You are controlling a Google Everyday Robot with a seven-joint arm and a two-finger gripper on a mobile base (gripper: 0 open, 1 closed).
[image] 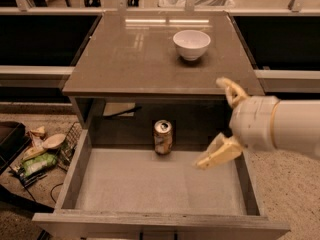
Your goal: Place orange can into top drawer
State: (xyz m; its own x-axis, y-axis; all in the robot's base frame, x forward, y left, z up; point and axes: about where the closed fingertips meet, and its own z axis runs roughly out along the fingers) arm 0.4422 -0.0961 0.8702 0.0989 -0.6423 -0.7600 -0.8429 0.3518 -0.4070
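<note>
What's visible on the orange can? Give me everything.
The orange can is a small cylinder, orange-gold and brownish with pale markings, metal by its look, with its silver top facing up. It stands upright on the pale floor of the open top drawer, near the back and roughly centred. Nothing but the floor touches it. The gripper hangs to its right, apart from it, with its fingers spread open.

The orange can stands upright, seemingly at top drawer rear; pincer splayed nearby.
</note>
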